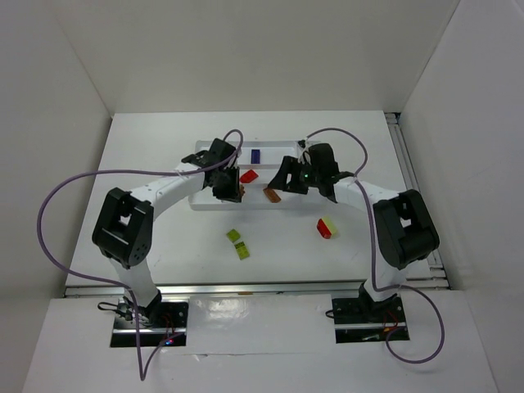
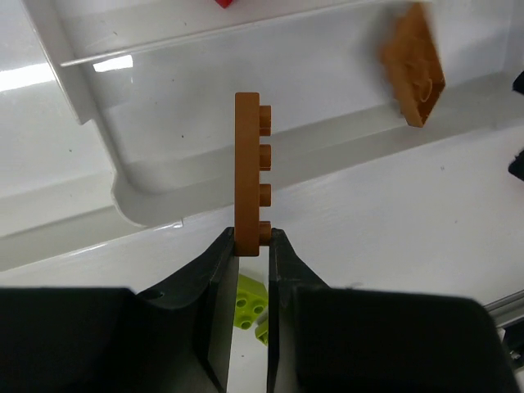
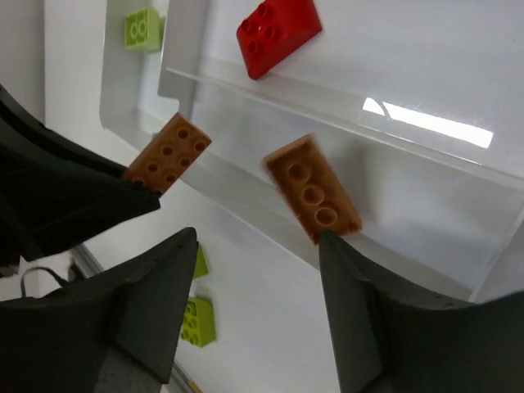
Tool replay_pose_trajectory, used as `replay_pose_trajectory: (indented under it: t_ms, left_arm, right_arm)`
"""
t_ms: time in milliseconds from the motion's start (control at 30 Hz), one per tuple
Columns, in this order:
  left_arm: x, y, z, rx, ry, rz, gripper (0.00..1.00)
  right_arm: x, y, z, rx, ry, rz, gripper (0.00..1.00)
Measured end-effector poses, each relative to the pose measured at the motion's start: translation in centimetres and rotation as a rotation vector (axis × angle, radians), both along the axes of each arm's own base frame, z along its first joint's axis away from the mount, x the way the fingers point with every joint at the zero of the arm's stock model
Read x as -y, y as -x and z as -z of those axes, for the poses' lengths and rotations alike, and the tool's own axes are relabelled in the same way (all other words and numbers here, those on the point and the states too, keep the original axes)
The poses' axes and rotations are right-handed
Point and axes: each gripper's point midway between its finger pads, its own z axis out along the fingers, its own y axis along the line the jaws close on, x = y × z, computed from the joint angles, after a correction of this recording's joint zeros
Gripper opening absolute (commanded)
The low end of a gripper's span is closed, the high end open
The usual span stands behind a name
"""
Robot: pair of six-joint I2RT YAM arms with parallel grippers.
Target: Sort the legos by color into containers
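My left gripper [image 1: 230,191] is shut on a flat orange lego [image 2: 250,172] and holds it upright over the near rim of the white tray [image 1: 205,201]. The same lego shows in the right wrist view [image 3: 168,153]. My right gripper [image 3: 258,239] is open over the tray's near edge. A second orange lego [image 3: 311,190] lies blurred just beyond its right fingertip [image 3: 327,241], loose, and also shows in the left wrist view [image 2: 413,70] and the top view [image 1: 272,195]. A red lego [image 3: 278,33] and a dark blue lego [image 1: 256,155] lie in tray compartments.
Two yellow-green legos [image 1: 238,243] lie on the table in front of the tray, also seen between my left fingers [image 2: 250,303]. A red lego [image 1: 327,228] lies on the table to the right. Both arms crowd the tray's near middle.
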Motion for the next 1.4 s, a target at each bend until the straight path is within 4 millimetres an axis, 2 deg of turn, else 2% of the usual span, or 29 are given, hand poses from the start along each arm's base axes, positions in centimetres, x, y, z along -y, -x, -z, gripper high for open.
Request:
replay_pose_trajectory:
  t_ms: [67, 100, 133, 167, 200, 233, 333, 367, 433, 533, 633, 733, 800, 933, 1067, 1133, 1200, 1300, 1400]
  left_arm:
    - [0.0, -0.3, 0.0, 0.000, -0.010, -0.005, 0.17]
    - [0.0, -0.5, -0.1, 0.002, -0.014, -0.008, 0.28]
    - [0.0, -0.7, -0.2, 0.005, -0.017, -0.009, 0.32]
    - [0.0, -0.8, -0.3, 0.010, -0.022, -0.012, 0.45]
    - [0.0, -0.9, -0.3, 0.013, -0.026, -0.017, 0.51]
    - [0.0, -0.9, -0.4, 0.015, -0.029, -0.017, 0.66]
    - [-0.2, -0.8, -0.3, 0.014, -0.043, -0.021, 0.70]
    - [-0.3, -0.8, -0.3, 0.012, -0.047, -0.022, 0.76]
    - [-0.3, -0.8, -0.3, 0.012, -0.051, -0.024, 0.81]
    - [-0.4, -0.7, -0.3, 0.010, -0.056, -0.024, 0.83]
    - [-0.5, -0.7, -0.5, 0.009, -0.061, -0.026, 0.83]
    - [-0.4, -1.0, -1.4, 0.022, -0.060, -0.029, 0.81]
    - [-0.6, -1.2, -2.7, 0.047, -0.058, -0.036, 0.79]
    - [-0.9, -1.3, -7.3, 0.148, -0.029, -0.051, 0.78]
    - [-1.2, -1.0, -12.7, 0.268, 0.018, -0.065, 0.77]
    - [-1.4, -0.4, -14.4, 0.309, 0.036, -0.068, 0.76]
    - [-1.8, 0.8, -14.4, 0.312, 0.036, -0.086, 0.76]
    - [-3.5, 3.2, -11.7, 0.247, -0.017, -0.137, 0.70]
    - [-6.2, 5.3, -8.2, 0.129, -0.113, -0.224, 0.70]
  right_arm:
    - [0.1, -0.5, -0.2, 0.014, 0.012, 0.011, 0.79]
    - [0.2, -0.7, -0.3, 0.020, 0.017, 0.016, 0.79]
    - [0.3, -0.9, -0.4, 0.027, 0.022, 0.022, 0.80]
    - [0.4, -1.1, -0.5, 0.033, 0.028, 0.030, 0.80]
    - [0.6, -1.3, -0.6, 0.039, 0.036, 0.042, 0.80]
    - [0.8, -1.4, -0.8, 0.046, 0.044, 0.053, 0.80]
    - [1.6, -1.5, -2.0, 0.076, 0.069, 0.093, 0.80]
    - [2.0, -1.6, -2.8, 0.094, 0.077, 0.111, 0.80]
    - [2.8, -1.3, -4.6, 0.135, 0.084, 0.143, 0.80]
    - [4.1, -0.6, -7.7, 0.210, 0.089, 0.191, 0.79]
    - [5.5, 0.5, -9.1, 0.247, 0.108, 0.240, 0.79]
    - [7.1, 1.9, -8.4, 0.224, 0.151, 0.290, 0.79]
    - [8.2, 3.2, -7.3, 0.181, 0.179, 0.324, 0.79]
    - [9.9, 6.4, -4.4, 0.081, 0.213, 0.370, 0.79]
    - [11.1, 10.3, -0.5, -0.038, 0.256, 0.397, 0.78]
    - [10.4, 12.2, 1.1, -0.079, 0.270, 0.355, 0.78]
    - [8.2, 13.7, 1.7, -0.087, 0.277, 0.267, 0.79]
    - [3.4, 16.4, 2.3, -0.063, 0.338, 0.078, 0.86]
    - [-2.3, 18.2, 2.6, -0.004, 0.430, -0.094, 0.92]
